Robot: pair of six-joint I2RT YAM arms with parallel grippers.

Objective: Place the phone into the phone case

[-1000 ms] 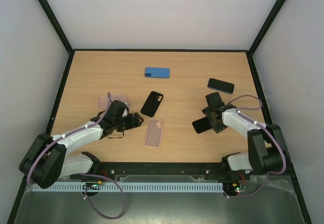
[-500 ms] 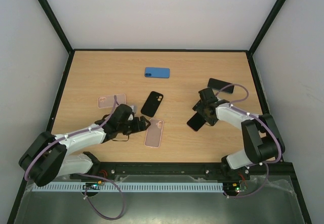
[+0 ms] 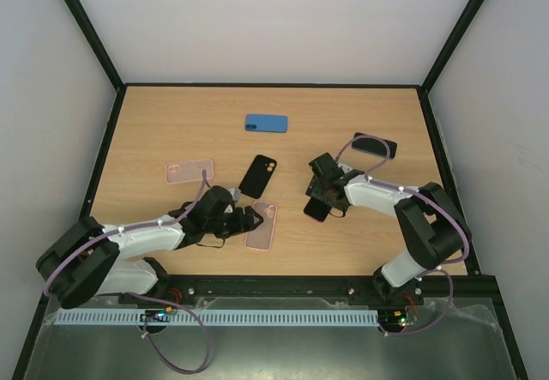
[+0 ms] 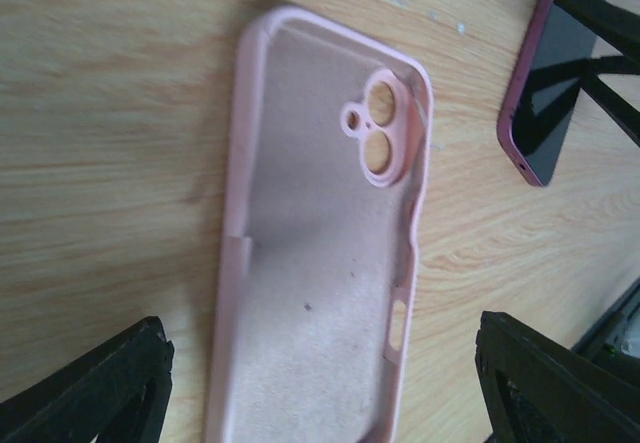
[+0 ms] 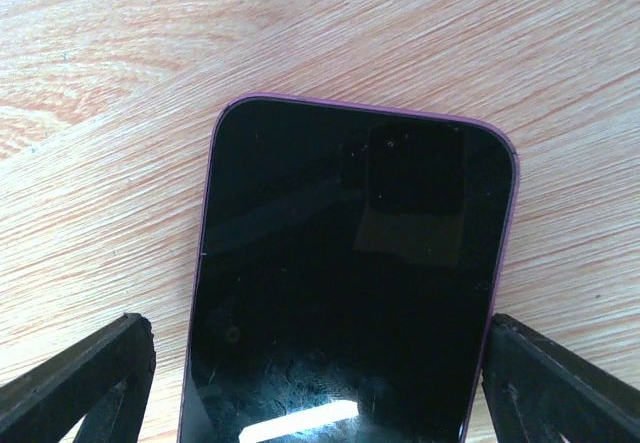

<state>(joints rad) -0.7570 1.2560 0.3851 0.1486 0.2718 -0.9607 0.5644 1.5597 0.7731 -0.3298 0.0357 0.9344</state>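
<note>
Right pincer straddles the phone, now dragged closer to the pink case; whether it truly grips, I cannot tell. Left pincer, released, has arrived over the case: insertion nears.

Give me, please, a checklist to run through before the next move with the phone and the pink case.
1. Case open side up and empty: ok.
2. Phone screen up: ok.
3. Right gripper straddles the phone: ok.
4. Firm grip on the phone: cannot tell.
5. Case steadied: not ok. The left gripper is open and its fingers stand clear of the case.
6. Phone's camera end turned to match the case: cannot tell.
</note>
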